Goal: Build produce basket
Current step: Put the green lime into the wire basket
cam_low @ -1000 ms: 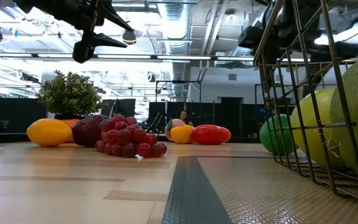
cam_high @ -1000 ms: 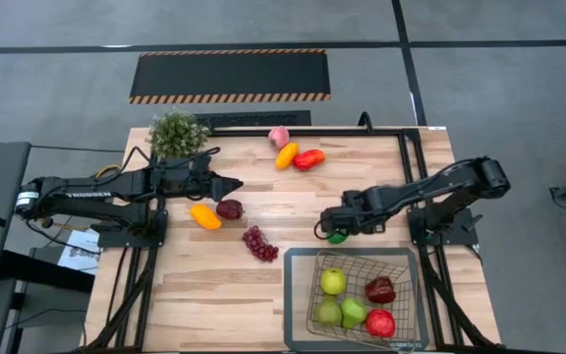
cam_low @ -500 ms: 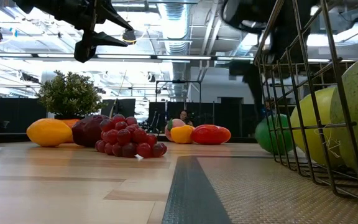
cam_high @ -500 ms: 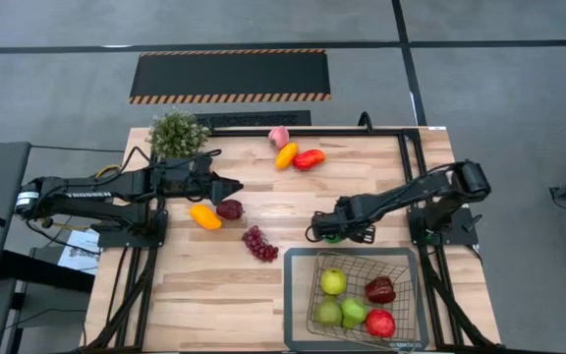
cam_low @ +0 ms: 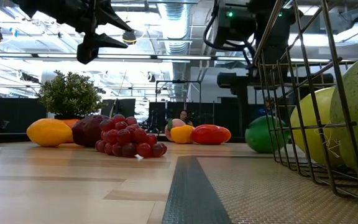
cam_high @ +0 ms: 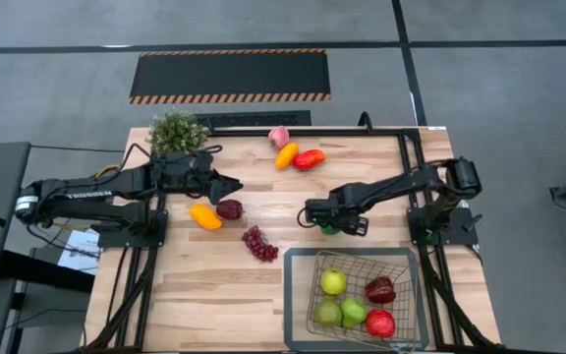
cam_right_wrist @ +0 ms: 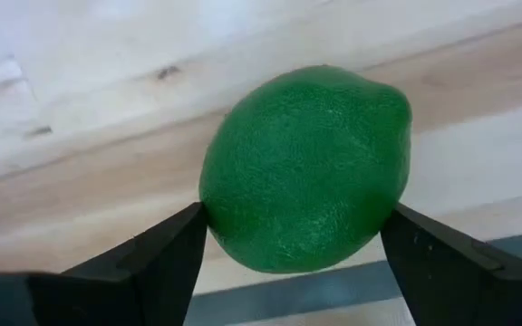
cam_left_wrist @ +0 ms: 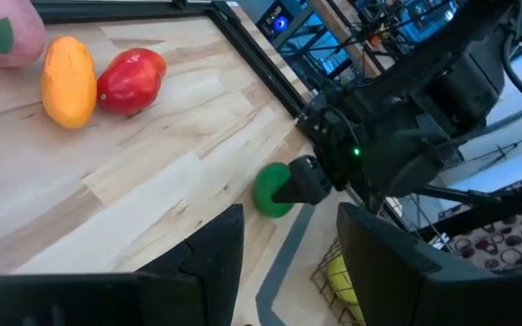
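Right claw point(cam_high: 314, 215) around lime point(cam_high: 329, 228), basket point(cam_high: 301, 295) holding five fruits

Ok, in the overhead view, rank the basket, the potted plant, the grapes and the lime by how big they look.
1. basket
2. potted plant
3. grapes
4. lime, mostly hidden under the right gripper, so its rank is unsure.

A grey floor point(cam_high: 57, 88) crossed by dark lines carries a black mat point(cam_high: 229, 75) edged in hazard stripes beyond the light wood surface point(cam_high: 214, 295), while ceiling ducts point(cam_low: 179, 12) and bright lights hang overhead.
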Motion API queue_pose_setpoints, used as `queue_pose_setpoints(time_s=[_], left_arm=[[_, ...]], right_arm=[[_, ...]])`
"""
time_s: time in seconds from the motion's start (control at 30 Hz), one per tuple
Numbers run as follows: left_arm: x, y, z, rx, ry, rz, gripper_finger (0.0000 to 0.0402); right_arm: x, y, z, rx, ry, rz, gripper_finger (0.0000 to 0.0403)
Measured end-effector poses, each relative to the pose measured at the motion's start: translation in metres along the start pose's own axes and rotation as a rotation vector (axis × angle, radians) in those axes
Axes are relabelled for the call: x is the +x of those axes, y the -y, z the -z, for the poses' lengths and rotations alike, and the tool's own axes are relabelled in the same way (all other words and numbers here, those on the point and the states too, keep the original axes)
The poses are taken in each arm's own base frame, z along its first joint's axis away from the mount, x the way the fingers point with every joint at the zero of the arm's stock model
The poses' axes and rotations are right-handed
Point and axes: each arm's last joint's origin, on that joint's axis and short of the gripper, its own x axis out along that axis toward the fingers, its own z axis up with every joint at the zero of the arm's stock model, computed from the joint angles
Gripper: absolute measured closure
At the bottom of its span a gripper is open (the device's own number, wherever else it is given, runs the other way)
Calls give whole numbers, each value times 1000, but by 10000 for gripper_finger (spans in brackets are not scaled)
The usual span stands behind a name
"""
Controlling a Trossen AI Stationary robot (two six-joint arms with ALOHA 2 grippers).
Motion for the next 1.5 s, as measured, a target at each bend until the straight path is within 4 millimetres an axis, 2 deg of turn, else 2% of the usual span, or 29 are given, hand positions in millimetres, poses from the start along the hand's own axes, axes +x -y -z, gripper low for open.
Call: queue_pose_setpoints(time_s=[0.33, 0.53, 0.73, 0.87, 1.03, 1.23, 1.37, 1.5], left_arm=[[-1, -4, -4, 2, -2, 4, 236], [-1, -6, -6, -3, 3, 1, 236], [-1, -8, -8, -6, 9, -5, 236], [-1, -8, -8, -5, 9, -5, 236], [-1, -8, -8, -3, 9, -5, 236], [-1, -8, -8, -4, 12, -6, 236], [-1, -7, -8, -7, 19, -9, 236], [-1, -8, -8, -11, 24, -13, 236]], right_arm=[[-1, -3, -7, -55, 14, -21, 120], [-10, -4, -8, -132, 14, -51, 126], [-41, -5, -9, -229, -5, -160, 126], [-77, -2, -5, -338, -22, -285, 127], [-126, 12, 6, -479, -50, -461, 127], [-175, 43, 30, -597, -134, -628, 127], [-189, 65, 49, -606, -220, -660, 127], [-192, 85, 72, -639, -297, -643, 127]])
